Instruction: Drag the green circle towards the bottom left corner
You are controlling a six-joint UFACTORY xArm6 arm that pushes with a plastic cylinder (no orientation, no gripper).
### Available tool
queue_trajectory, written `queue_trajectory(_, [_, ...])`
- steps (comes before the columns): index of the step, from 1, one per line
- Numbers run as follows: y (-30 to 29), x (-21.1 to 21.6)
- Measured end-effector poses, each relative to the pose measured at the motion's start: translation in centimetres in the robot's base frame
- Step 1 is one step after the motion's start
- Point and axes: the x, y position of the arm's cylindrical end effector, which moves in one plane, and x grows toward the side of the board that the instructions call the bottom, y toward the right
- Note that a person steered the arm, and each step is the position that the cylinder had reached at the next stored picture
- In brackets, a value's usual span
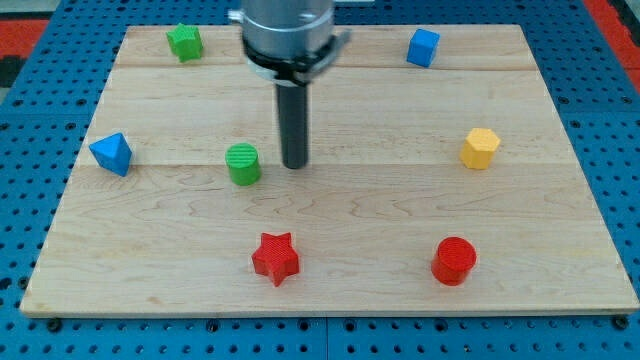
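Observation:
The green circle (242, 164) is a short green cylinder standing on the wooden board (330, 285), left of the middle. My tip (295, 165) rests on the board just to the right of the green circle, a small gap apart from it. The rod rises straight up to the arm's grey end at the view's top.
A green block (185, 42) sits at the top left, a blue cube (423, 47) at the top right, a blue triangle block (111, 153) at the left edge, a yellow block (480, 148) at the right, a red star (276, 258) and a red cylinder (454, 261) near the bottom.

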Motion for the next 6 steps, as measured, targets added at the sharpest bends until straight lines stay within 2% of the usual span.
queue_trajectory(1, [-10.3, 1.5])
queue_trajectory(2, [-14.1, 8.2])
queue_trajectory(3, [-12.6, 8.6])
queue_trajectory(5, [-19.6, 3.5])
queue_trajectory(6, [-19.7, 1.7])
